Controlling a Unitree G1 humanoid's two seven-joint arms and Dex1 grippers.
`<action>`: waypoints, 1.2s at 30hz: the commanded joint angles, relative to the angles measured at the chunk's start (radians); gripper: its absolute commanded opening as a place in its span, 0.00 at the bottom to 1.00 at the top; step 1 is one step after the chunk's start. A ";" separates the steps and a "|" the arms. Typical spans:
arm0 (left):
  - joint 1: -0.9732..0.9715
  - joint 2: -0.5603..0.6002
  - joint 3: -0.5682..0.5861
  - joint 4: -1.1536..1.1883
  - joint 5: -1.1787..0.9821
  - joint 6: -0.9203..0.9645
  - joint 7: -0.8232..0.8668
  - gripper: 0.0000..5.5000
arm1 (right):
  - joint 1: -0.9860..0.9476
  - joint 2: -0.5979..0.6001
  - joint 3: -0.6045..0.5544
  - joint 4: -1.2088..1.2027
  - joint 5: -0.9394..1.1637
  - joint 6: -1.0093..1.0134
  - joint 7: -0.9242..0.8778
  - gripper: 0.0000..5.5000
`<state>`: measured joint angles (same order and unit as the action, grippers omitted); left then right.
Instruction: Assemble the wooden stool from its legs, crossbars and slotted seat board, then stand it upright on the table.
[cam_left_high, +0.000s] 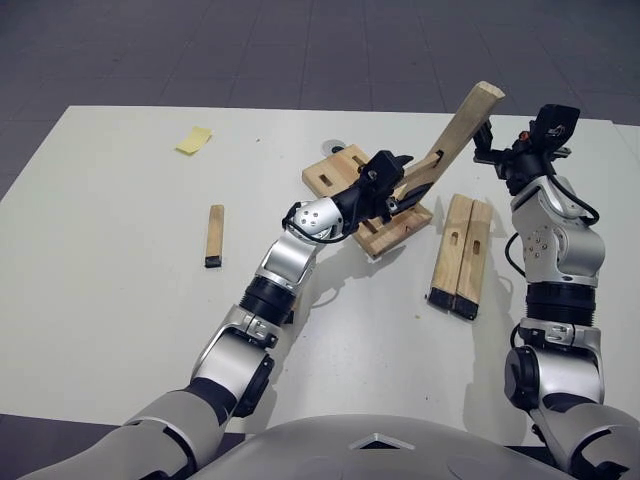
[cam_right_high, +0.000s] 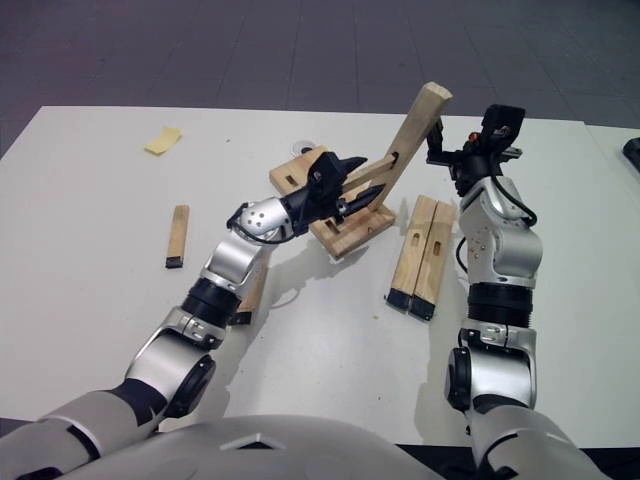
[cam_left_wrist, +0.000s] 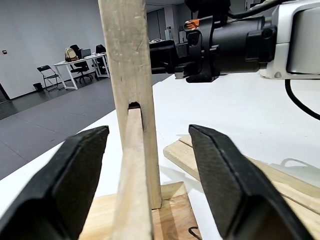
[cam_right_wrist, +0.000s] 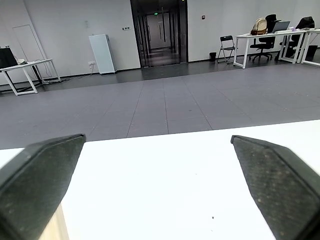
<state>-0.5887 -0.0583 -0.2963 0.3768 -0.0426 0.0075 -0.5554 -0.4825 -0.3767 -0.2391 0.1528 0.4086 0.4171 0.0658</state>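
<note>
Left wrist view | left gripper (cam_left_wrist: 147, 160) fingers (cam_left_wrist: 222, 170) spread astride crossbar (cam_left_wrist: 131, 170) touching leg (cam_left_wrist: 127, 60)

Stool bits look like bare pale wood, matt: the upright leg (cam_left_high: 462, 125), the seat board (cam_left_high: 335, 170). Spare legs (cam_left_high: 452, 265) at three o'clock have black end caps. Counter (cam_left_high: 120, 300) is smooth matt white. Left tool (cam_left_wrist: 148, 131) has grainy black pads (cam_left_wrist: 225, 185). Yellow paper scrap (cam_left_high: 194, 140) at ten o'clock.

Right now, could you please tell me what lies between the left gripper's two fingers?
A wooden crossbar, untouched inside the open left gripper, its far end in the notch of the leaning leg; the left wrist view shows this.
</note>
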 joint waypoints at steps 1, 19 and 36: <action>-0.022 0.002 0.025 -0.035 -0.009 0.016 0.010 0.68 | 0.012 0.007 -0.014 -0.009 -0.014 0.014 0.007 0.98; 0.085 0.125 0.262 -0.749 -0.290 0.472 0.053 0.98 | 0.037 -0.159 0.194 0.079 -0.269 0.029 0.229 0.98; 0.092 0.245 0.629 -0.644 -0.306 0.516 0.488 0.98 | -0.100 -0.256 0.454 0.267 -0.534 0.000 0.531 0.98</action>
<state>-0.5017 0.1709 0.3483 -0.2798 -0.3706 0.5124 -0.0847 -0.5626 -0.6225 0.2066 0.4126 -0.1002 0.4220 0.5873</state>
